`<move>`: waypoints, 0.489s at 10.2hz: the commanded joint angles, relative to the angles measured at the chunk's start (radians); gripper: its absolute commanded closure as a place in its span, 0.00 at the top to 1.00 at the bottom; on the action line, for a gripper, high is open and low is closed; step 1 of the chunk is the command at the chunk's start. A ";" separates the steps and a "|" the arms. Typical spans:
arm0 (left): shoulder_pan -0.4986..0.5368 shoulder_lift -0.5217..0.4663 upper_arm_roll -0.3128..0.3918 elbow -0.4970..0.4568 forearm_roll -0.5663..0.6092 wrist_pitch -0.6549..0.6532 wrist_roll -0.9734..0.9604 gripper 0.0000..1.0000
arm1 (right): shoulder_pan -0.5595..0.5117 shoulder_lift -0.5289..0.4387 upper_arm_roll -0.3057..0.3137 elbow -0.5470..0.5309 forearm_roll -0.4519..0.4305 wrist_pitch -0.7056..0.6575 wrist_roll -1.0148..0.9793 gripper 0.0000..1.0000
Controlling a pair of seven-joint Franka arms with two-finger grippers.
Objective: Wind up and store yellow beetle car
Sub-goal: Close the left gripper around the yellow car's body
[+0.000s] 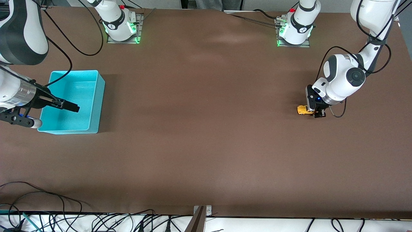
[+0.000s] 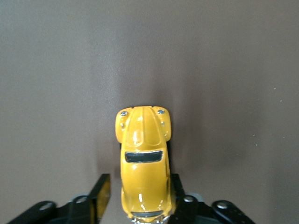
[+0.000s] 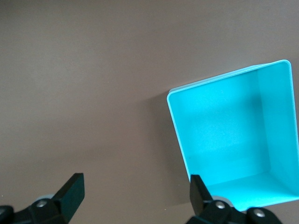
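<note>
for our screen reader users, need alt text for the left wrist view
A yellow beetle car sits on the brown table, seen from above, with the left gripper around its rear, one finger on each side. One touches the car's side; a narrow gap shows at the other.

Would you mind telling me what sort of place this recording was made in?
Probably a robotics lab: two arms bolted to a brown table, loose cables along its edge, and only a yellow beetle car and turquoise bin as props.

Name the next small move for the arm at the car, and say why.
Probably finish closing the left gripper on the yellow beetle car, then drag it backward along the table to wind it: the fingers flank its rear, one side showing a gap, wheels down.
</note>
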 commanded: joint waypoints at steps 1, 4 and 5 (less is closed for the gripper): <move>-0.015 -0.004 0.003 0.009 0.016 0.012 0.019 0.00 | -0.001 0.002 0.007 0.004 -0.019 0.012 0.005 1.00; -0.041 -0.020 -0.001 0.021 0.018 0.010 0.129 0.00 | -0.003 0.009 0.006 0.002 -0.019 0.011 0.010 1.00; -0.041 -0.017 -0.001 0.021 0.018 0.009 0.131 0.00 | -0.003 0.009 0.006 0.004 -0.019 0.012 0.010 1.00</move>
